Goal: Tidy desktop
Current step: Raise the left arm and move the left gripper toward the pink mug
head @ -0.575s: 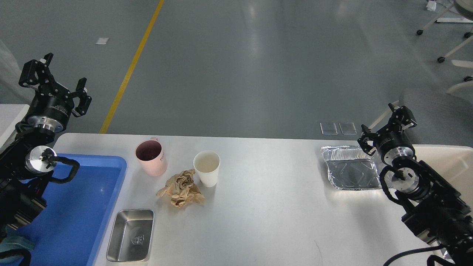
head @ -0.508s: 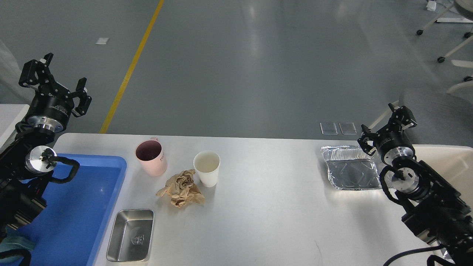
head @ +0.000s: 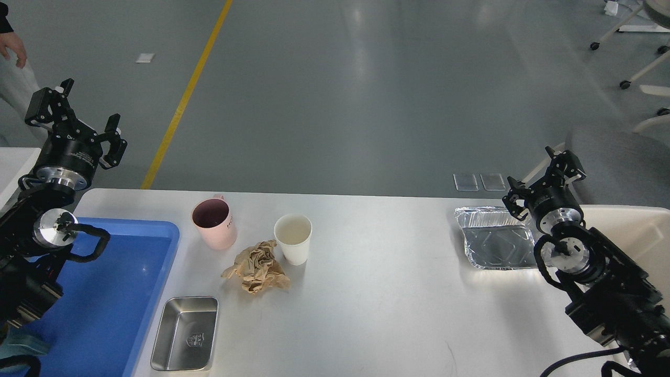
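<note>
hovering high off the far-left corner, the left gripper [head: 73, 123] has its two fingers spread wide with nothing between them and touches nothing. the right gripper [head: 544, 175] is raised over the far right edge, its fingers also apart and empty, just beyond the far rim of the foil tray [head: 496, 238] but not in contact with it. both arms look parked clear of the work surface, which i judge leaves the whole spread in plain sight before any pick is chosen.

outward from the left arm, the blue tray [head: 131, 293] sits along the left edge, with something teal in its near-left corner, and likely serves as a collecting place. just right of it, near the front, lies a small steel pan [head: 185, 333], empty. farther back stand a pink mug [head: 213, 223] and a white paper cup [head: 293, 238], both upright and apart, with a crumpled brown paper [head: 256, 267] between and in front of them, close to the cup's base; whether it touches, i cannot tell. right of the right arm a cream tub [head: 644, 230] shows partly, hidden in part by the arm.

the desktop [head: 377, 303] fills the near half of the view, white-grey, with all these items on it, clustered left of centre and at the right; its middle is bare. tidying appears at most just begun, since nearly every loose item rests on the surface.
</note>
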Controlling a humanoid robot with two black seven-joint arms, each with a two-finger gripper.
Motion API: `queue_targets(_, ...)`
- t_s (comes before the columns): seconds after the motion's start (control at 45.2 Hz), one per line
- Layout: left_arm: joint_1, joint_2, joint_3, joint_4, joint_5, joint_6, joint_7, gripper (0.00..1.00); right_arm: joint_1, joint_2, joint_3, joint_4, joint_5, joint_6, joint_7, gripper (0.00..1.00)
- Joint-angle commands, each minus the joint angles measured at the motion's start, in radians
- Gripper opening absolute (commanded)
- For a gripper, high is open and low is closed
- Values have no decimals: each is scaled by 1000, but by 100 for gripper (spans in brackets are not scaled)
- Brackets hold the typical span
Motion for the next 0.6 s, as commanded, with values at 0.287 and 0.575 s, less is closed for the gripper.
queue_targets(0.287, 34, -3, -2, -6, -2, -9, -2, 97, 7, 0, -1, 0, 0, -4, 0, 100)
queue_targets(0.575, 62, 89, 47, -25, 19, -24, -3, 97, 4, 8, -1, 0, 0, -4, 0, 100)
